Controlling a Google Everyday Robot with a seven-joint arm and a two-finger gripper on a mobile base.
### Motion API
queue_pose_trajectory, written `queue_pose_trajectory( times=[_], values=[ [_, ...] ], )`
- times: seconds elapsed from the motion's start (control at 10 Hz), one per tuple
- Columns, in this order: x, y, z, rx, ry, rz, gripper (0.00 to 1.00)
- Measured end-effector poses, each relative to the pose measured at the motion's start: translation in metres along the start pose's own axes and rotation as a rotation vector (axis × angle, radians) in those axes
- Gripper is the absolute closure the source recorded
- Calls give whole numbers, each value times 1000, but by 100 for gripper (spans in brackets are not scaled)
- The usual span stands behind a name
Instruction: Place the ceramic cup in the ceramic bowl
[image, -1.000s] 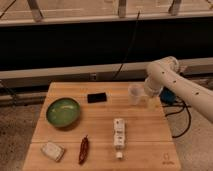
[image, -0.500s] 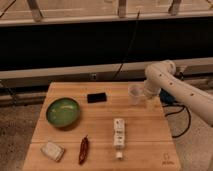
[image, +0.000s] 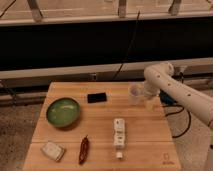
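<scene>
The ceramic cup (image: 134, 93), small, white and handleless, stands upright on the wooden table (image: 100, 125) near its back right edge. The ceramic bowl (image: 63, 111), wide and green inside, sits on the left side of the table, well apart from the cup. My gripper (image: 145, 99) is at the end of the white arm that reaches in from the right. It is low over the table, right beside the cup on its right side. I cannot tell whether it touches the cup.
A black flat rectangle (image: 97, 97) lies between bowl and cup. A white bottle lies at the front middle, a dark red pepper (image: 83, 149) and a white packet (image: 53, 150) at the front left. A dark wall with cables runs behind the table.
The arm has shifted slightly left and down, closer to the cup. The cup and the other objects have not moved.
</scene>
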Motion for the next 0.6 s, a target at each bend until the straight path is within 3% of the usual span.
queue_pose_trajectory(
  times=[0.3,0.6],
  values=[
    [0,-1,4,1,-12,-9,20],
    [2,-2,6,2,-24,-16,36]
  ],
)
